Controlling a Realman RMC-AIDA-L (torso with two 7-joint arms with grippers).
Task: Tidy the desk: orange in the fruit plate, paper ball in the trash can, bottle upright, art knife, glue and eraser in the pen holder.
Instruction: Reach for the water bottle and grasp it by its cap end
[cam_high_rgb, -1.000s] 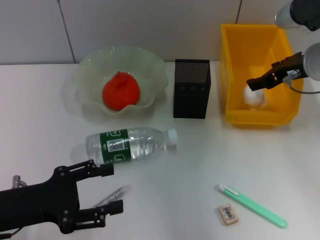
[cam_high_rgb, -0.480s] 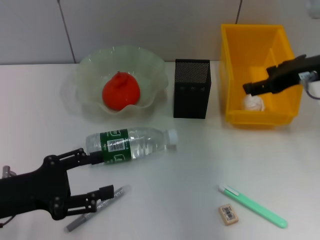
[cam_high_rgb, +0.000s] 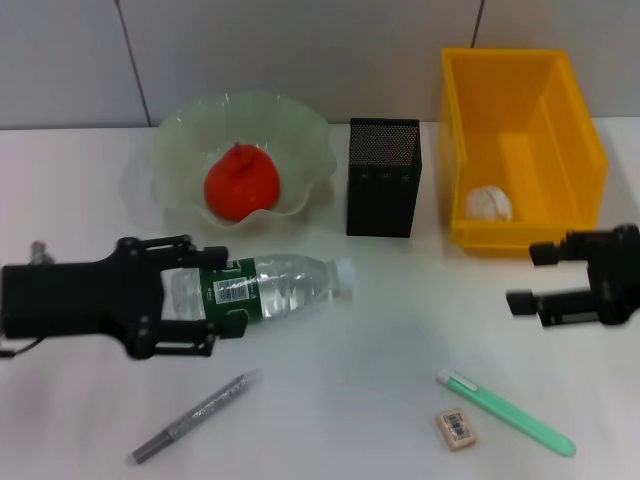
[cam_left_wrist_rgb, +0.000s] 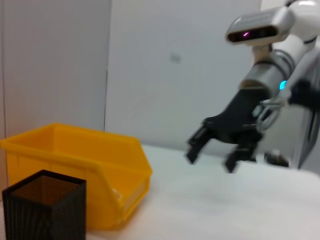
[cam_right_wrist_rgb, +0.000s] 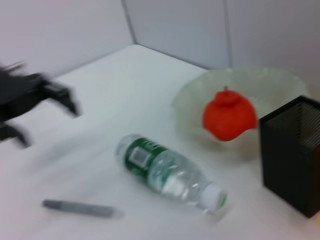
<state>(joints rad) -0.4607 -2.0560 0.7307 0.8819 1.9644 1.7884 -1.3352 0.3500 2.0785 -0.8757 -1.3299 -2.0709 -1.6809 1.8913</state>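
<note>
My left claw (cam_high_rgb: 205, 296) is spread wide in the air, well above the base end of the clear plastic water bottle with a green label (cam_high_rgb: 270, 285), which lies on its side on the white counter (cam_high_rgb: 350, 360); my arm reaches in level. My right claw (cam_high_rgb: 530, 277) hangs open and empty before the yellow plastic bin (cam_high_rgb: 520, 140) holding the white paper ball (cam_high_rgb: 488, 204).

Even, bright light falls from above, leaving only soft, short shadows on the white table (cam_high_rgb: 330, 400). The head view is fairly sharp, with faint glare on the clear bottle (cam_high_rgb: 265, 285). Both wrist views are softer. The right gripper (cam_left_wrist_rgb: 220, 150) in the left wrist view and the left gripper (cam_right_wrist_rgb: 42, 112) in the right wrist view look smeared, probably by motion.
</note>
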